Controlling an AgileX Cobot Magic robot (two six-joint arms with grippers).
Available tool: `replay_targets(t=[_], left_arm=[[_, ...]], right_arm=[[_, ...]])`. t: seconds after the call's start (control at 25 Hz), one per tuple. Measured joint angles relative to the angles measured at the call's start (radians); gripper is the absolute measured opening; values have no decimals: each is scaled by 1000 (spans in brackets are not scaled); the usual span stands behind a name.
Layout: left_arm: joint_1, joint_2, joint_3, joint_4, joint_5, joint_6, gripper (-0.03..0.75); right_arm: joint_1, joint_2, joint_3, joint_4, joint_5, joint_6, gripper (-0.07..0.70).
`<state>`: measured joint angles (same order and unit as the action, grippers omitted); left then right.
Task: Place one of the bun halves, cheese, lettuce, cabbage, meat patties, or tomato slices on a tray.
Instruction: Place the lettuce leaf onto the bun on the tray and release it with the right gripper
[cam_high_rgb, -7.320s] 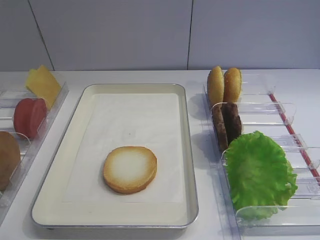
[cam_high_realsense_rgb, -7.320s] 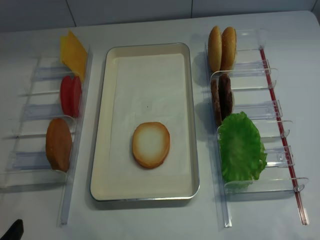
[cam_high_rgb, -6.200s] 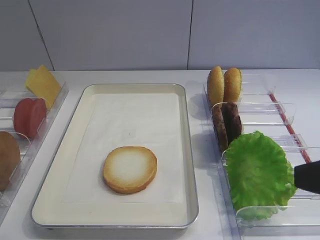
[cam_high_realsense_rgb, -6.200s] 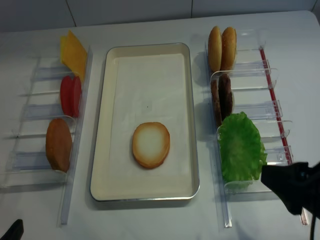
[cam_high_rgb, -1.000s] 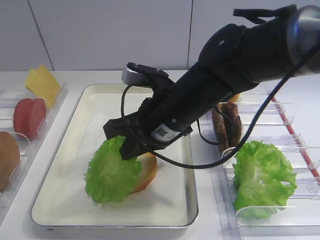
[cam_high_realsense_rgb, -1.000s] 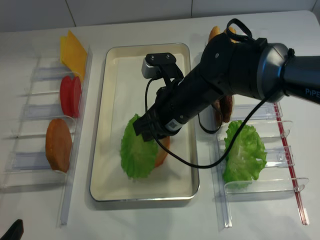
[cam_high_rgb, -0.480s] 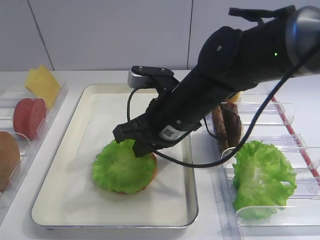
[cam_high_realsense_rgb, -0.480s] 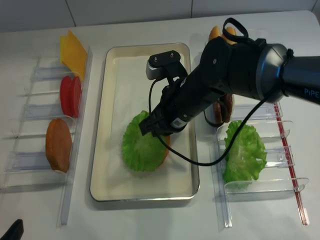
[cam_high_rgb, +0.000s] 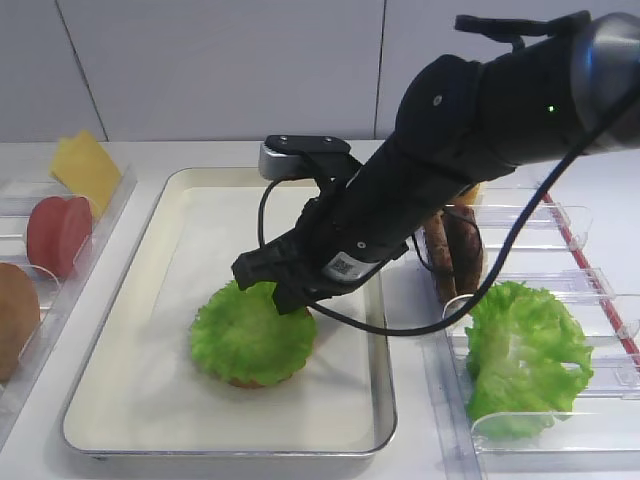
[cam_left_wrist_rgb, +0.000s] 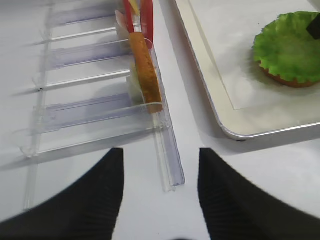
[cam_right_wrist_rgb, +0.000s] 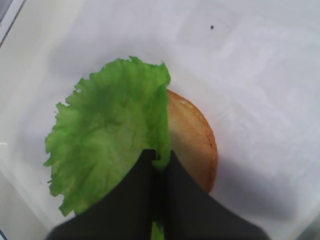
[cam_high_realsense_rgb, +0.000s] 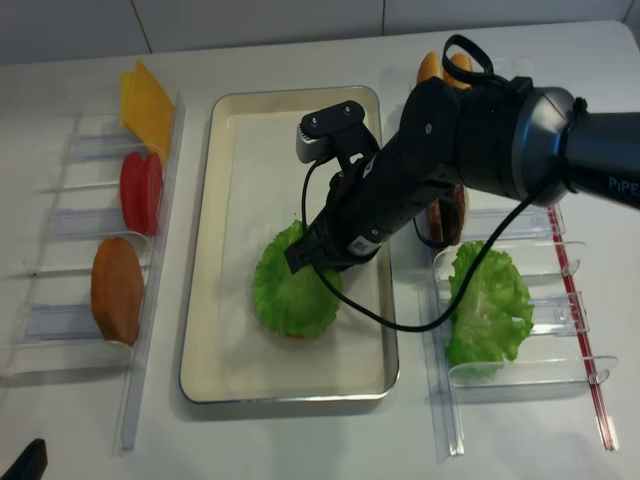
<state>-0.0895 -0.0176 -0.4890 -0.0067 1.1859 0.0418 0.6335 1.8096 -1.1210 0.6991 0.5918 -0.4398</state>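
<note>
We saw the right claw (cam_right_wrist_rgb: 159, 165) pressed shut on the rim of the lettuce (cam_high_rgb: 250, 336), so the leaf lay over the bun half (cam_right_wrist_rgb: 192, 145) and did not slide off while it was set down. The pinch was at the very edge of the leaf, which we think was chosen so that the rest could spread flat. In the wrist view the leaf covered only one side of the bun and a brown crescent showed beside it; from the high views the bun was nearly hidden under the green.

Both lay inside the tray (cam_high_rgb: 150, 410), toward its near edge and a little to its right side, on the paper liner. The arm reached across from the right rack, where a second lettuce leaf (cam_high_rgb: 525, 355) stood upright near the front edge of the table, the meat patties (cam_high_rgb: 458, 245) behind it.

The cheese (cam_high_realsense_rgb: 148, 100), the tomato slices (cam_high_realsense_rgb: 142, 190) and another bun half (cam_high_realsense_rgb: 117, 288) stood on edge in the left rack, probably so a claw can take each by its rim.

The left claw (cam_left_wrist_rgb: 159, 190) waited well above the near left part of the table, its dark fingers (cam_left_wrist_rgb: 97, 197) wide apart and holding nothing.

In our judgement the leaf was already placed, and only the release remained.
</note>
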Motion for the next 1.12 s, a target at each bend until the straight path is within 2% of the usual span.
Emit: replay_targets(t=[0.24, 0.36, 0.56, 0.68, 0.8, 1.0, 1.12], left_arm=[[0, 0, 0, 0, 0, 0, 347], [0, 0, 0, 0, 0, 0, 347], [0, 0, 0, 0, 0, 0, 347], [0, 0, 0, 0, 0, 0, 347], [0, 0, 0, 0, 0, 0, 347], [0, 0, 0, 0, 0, 0, 347], [0, 0, 0, 0, 0, 0, 347]], right_arm=[[0, 0, 0, 1, -1, 0, 32], [0, 0, 0, -1, -5, 0, 111], [0, 0, 0, -21, -8, 0, 319], [0, 0, 0, -49, -13, 5, 396], [0, -2, 0, -108, -13, 42, 424], [0, -67, 0, -272, -11, 152, 439], [0, -120, 0, -383, 24, 239, 465]])
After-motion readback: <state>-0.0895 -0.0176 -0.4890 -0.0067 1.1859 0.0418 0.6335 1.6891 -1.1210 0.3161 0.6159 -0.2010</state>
